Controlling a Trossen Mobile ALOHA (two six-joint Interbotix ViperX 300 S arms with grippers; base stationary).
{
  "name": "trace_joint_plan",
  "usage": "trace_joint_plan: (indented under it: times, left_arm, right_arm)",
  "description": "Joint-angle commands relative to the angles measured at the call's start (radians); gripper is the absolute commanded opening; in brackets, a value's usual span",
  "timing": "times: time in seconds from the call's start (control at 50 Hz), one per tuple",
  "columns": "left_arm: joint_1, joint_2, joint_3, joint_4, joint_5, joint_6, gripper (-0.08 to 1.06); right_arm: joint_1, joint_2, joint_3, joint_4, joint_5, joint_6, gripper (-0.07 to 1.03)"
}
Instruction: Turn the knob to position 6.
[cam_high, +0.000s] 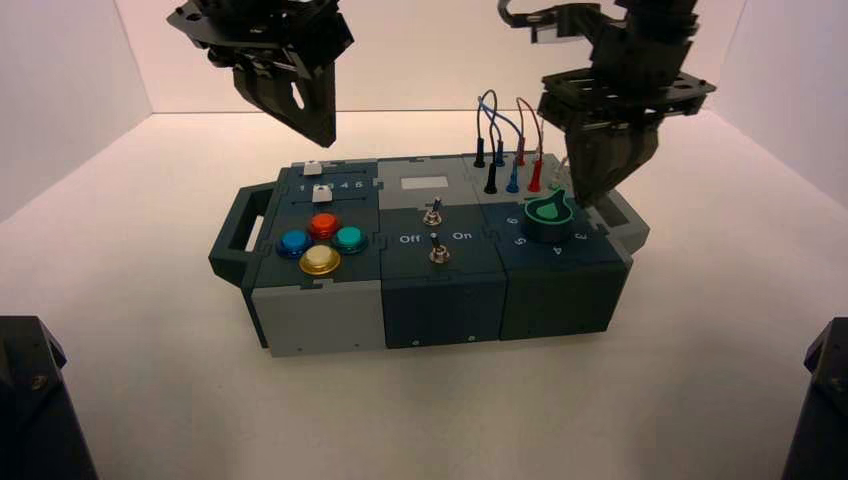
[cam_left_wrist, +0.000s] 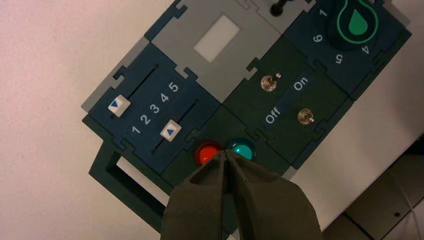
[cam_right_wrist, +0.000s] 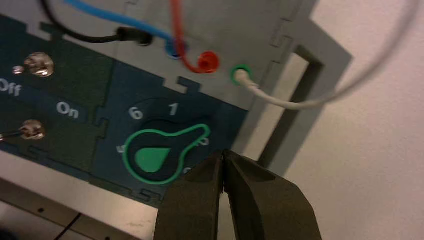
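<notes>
The knob (cam_high: 547, 216) sits right of centre in the high view, on the box's (cam_high: 300, 320) right block. The right gripper (cam_high: 598, 192), clenched on nothing, hangs just beside it, seemingly to nudge its pointer toward the 6 (cam_right_wrist: 135, 113). The left gripper (cam_high: 312, 125), pinched closed, idles upper left.

From above and behind we looked down on the whole box (cam_high: 430, 290); both wrist cameras faced it closely, sharing the knob (cam_left_wrist: 356, 22) and toggle switches (cam_right_wrist: 35, 65).
</notes>
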Motion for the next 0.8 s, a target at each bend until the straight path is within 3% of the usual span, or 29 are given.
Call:
trace_joint_plan:
  times: [0.02,0.46,0.8]
  left_arm:
    - [-0.009,-0.006,-0.031,-0.002,-0.003,0.009,-0.03]
    - [-0.026,0.018,-0.041,0.0,0.002,0.012,-0.03]
    - [-0.031,0.029,-0.043,-0.002,0.008,0.014,-0.03]
  right_arm:
    - [0.011,-0.008,-0.026,0.021,0.0,0.0,-0.02]
    - [0.014,0.018,-0.048,0.041,0.0,-0.002,-0.02]
    - [0.074,0.074,-0.106,0.06,0.0,-0.002,-0.02]
